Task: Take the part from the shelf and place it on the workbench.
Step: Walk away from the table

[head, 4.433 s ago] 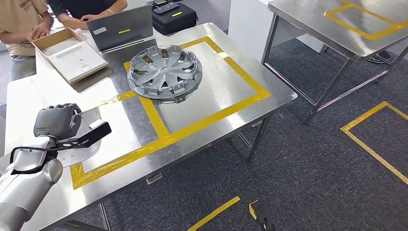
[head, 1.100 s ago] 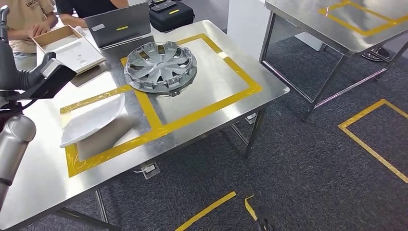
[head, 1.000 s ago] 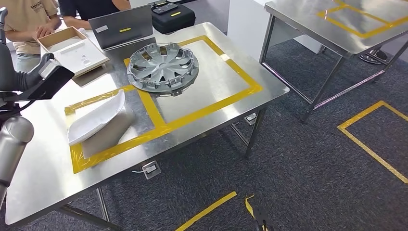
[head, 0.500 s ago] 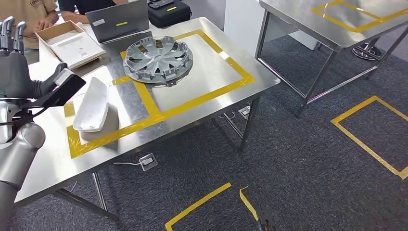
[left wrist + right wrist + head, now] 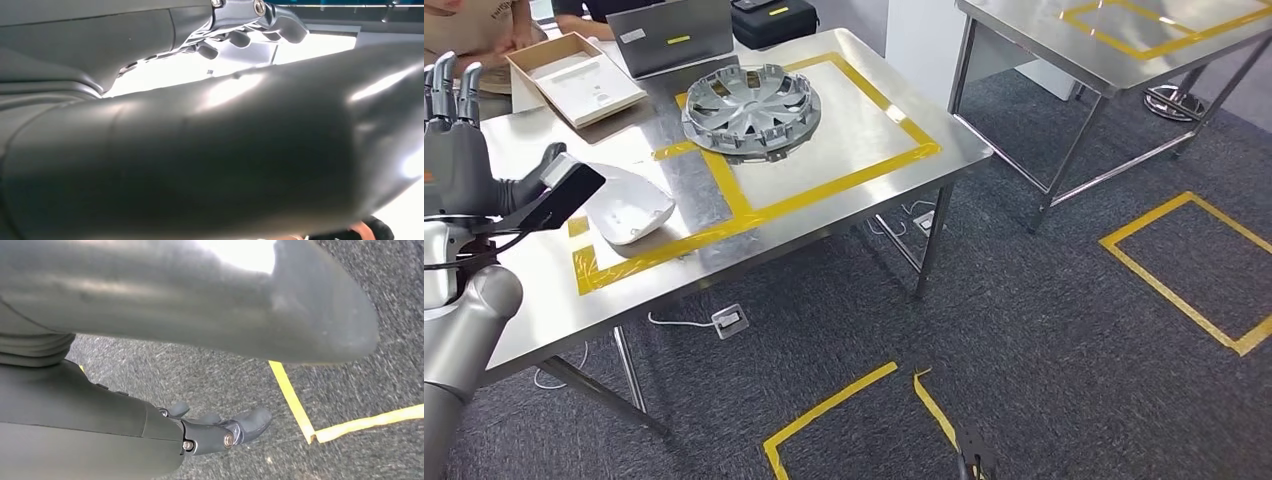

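The white part (image 5: 629, 205) lies on the workbench (image 5: 844, 130), just beyond our left hand (image 5: 459, 150), whose fingers are spread, holding nothing. We judge it a light, stiff, slippery shell, best gripped at its rim. The wrist view shows our right hand (image 5: 220, 432) loosely open over carpet.

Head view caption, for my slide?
White part lies on the taped workbench; left hand raised open beside it.
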Robot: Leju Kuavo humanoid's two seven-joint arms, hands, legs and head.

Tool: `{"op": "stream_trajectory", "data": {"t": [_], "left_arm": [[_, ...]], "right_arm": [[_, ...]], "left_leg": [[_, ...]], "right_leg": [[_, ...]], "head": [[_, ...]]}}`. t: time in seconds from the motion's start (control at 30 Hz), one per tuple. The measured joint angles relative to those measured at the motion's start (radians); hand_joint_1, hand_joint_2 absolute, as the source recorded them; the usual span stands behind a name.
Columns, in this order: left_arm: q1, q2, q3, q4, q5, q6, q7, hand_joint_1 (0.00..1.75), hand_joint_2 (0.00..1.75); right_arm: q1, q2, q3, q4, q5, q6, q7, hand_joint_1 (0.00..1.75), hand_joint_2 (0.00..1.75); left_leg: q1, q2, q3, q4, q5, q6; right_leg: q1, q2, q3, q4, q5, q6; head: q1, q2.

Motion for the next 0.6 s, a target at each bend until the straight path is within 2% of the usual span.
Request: {"op": "stream_trajectory", "data": {"t": [0.03, 0.07, 0.13, 0.17, 0.2, 0.23, 0.27, 0.3, 0.33, 0.37, 0.4, 0.43, 0.5, 0.53, 0.57, 0.6], "left_arm": [[-0.001, -0.002, 0.000, 0.000, 0.000, 0.000, 0.000, 0.00, 0.00], [-0.001, -0.004, 0.000, 0.000, 0.000, 0.000, 0.000, 0.00, 0.00], [-0.002, -0.007, 0.000, 0.002, 0.000, 0.000, 0.000, 0.00, 0.00], [-0.001, -0.008, 0.000, 0.003, 0.000, 0.000, 0.001, 0.00, 0.00], [0.001, -0.008, 0.000, 0.005, 0.000, 0.000, 0.001, 0.00, 0.00], [0.003, -0.008, 0.000, 0.006, -0.001, 0.000, 0.003, 0.00, 0.00], [0.004, -0.009, 0.000, 0.007, -0.002, 0.000, 0.006, 0.00, 0.00], [0.005, -0.009, 0.000, 0.008, -0.002, 0.000, 0.008, 0.00, 0.00], [0.005, -0.009, 0.000, 0.008, -0.003, 0.000, 0.010, 0.00, 0.00], [0.005, -0.009, 0.000, 0.007, -0.003, 0.000, 0.013, 0.00, 0.00], [0.005, -0.009, 0.000, 0.008, -0.004, 0.000, 0.015, 0.00, 0.00], [0.005, -0.009, 0.000, 0.008, -0.005, 0.000, 0.018, 0.00, 0.00], [0.006, -0.009, -0.001, 0.011, -0.007, -0.001, 0.022, 0.00, 0.00], [0.006, -0.007, -0.001, 0.012, -0.008, -0.002, 0.024, 0.00, 0.00], [0.006, -0.005, -0.001, 0.014, -0.009, -0.002, 0.025, 0.00, 0.00], [0.007, -0.003, -0.001, 0.015, -0.009, -0.003, 0.026, 0.00, 0.00]], "right_arm": [[0.000, 0.000, -0.001, 0.000, 0.000, 0.000, 0.000, 0.00, 0.00], [0.001, 0.001, -0.003, 0.000, 0.000, 0.000, 0.000, 0.00, 0.00], [0.000, 0.001, -0.004, 0.000, 0.000, 0.000, 0.000, 0.00, 0.00], [-0.001, 0.001, -0.004, 0.000, 0.000, 0.000, 0.000, 0.00, 0.00], [-0.001, 0.001, -0.005, 0.000, 0.000, 0.000, 0.000, 0.00, 0.00], [-0.001, 0.001, -0.005, 0.000, -0.001, 0.000, 0.000, 0.00, 0.00], [-0.001, 0.001, -0.006, 0.000, -0.001, 0.000, 0.000, 0.00, 0.00], [-0.001, 0.001, -0.007, 0.000, -0.002, 0.000, 0.000, 0.00, 0.00], [-0.002, 0.001, -0.009, 0.000, -0.002, 0.000, 0.000, 0.00, 0.00], [-0.003, 0.001, -0.010, 0.000, -0.003, 0.000, 0.000, 0.00, 0.00], [-0.004, 0.001, -0.011, 0.000, -0.003, 0.000, -0.001, 0.00, 0.00], [-0.004, 0.001, -0.011, 0.000, -0.003, 0.000, -0.001, 0.00, 0.00], [-0.003, 0.002, -0.012, 0.000, -0.003, 0.000, 0.000, 0.00, 0.00], [-0.004, 0.002, -0.012, 0.000, -0.003, 0.000, 0.000, 0.00, 0.00], [-0.004, 0.003, -0.013, 0.000, -0.003, 0.000, 0.000, 0.00, 0.00], [-0.004, 0.003, -0.013, 0.000, -0.004, 0.000, 0.000, 0.00, 0.00]], "left_leg": [[0.001, 0.002, -0.006, -0.003, 0.011, 0.010], [0.003, 0.003, -0.014, -0.007, 0.024, 0.019], [0.003, 0.004, -0.039, -0.008, 0.049, 0.030], [0.002, 0.004, -0.054, -0.007, 0.060, 0.032], [0.001, 0.004, -0.069, -0.006, 0.071, 0.033], [-0.001, 0.004, -0.083, -0.005, 0.081, 0.032], [-0.002, 0.004, -0.097, -0.003, 0.091, 0.030], [-0.002, 0.004, -0.109, -0.001, 0.100, 0.028], [-0.003, 0.005, -0.121, 0.002, 0.108, 0.025], [-0.004, 0.005, -0.129, 0.004, 0.116, 0.020], [-0.004, 0.005, -0.133, 0.005, 0.122, 0.015], [-0.004, 0.006, -0.136, 0.004, 0.130, 0.009], [-0.004, 0.005, -0.138, -0.001, 0.143, -0.003], [-0.004, 0.004, -0.144, 0.003, 0.135, -0.009], [-0.003, 0.002, -0.155, 0.023, 0.111, -0.015], [-0.001, 0.001, -0.171, 0.064, 0.070, -0.020]], "right_leg": [[0.000, 0.000, -0.006, 0.007, -0.013, 0.005], [-0.001, 0.000, -0.018, 0.033, -0.044, 0.009], [0.001, 0.000, -0.057, 0.146, -0.143, 0.012], [0.002, 0.001, -0.074, 0.213, -0.180, 0.014], [0.004, 0.001, -0.081, 0.264, -0.197, 0.014], [0.005, 0.001, -0.073, 0.284, -0.191, 0.013], [0.006, 0.001, -0.045, 0.266, -0.170, 0.011], [0.008, 0.000, 0.000, 0.215, -0.147, 0.007], [0.010, 0.000, 0.054, 0.143, -0.140, 0.002], [0.014, 0.001, 0.098, 0.080, -0.139, -0.004], [0.017, 0.001, 0.126, 0.035, -0.146, -0.010], [0.021, 0.002, 0.136, 0.012, -0.153, -0.017], [0.019, 0.001, 0.128, 0.002, -0.138, -0.032], [0.016, -0.001, 0.121, -0.001, -0.127, -0.040], [0.013, -0.003, 0.113, -0.005, -0.115, -0.046], [0.010, -0.004, 0.102, -0.009, -0.102, -0.051]], "head": [[0.000, 0.000], [-0.001, 0.000], [0.001, 0.000], [0.002, 0.000], [0.002, 0.000], [0.002, 0.000], [0.002, 0.000], [0.002, 0.000], [0.002, 0.000], [0.002, 0.000], [0.003, 0.000], [0.003, 0.000], [0.004, 0.000], [0.003, 0.000], [0.001, 0.000], [-0.001, 0.000]]}}
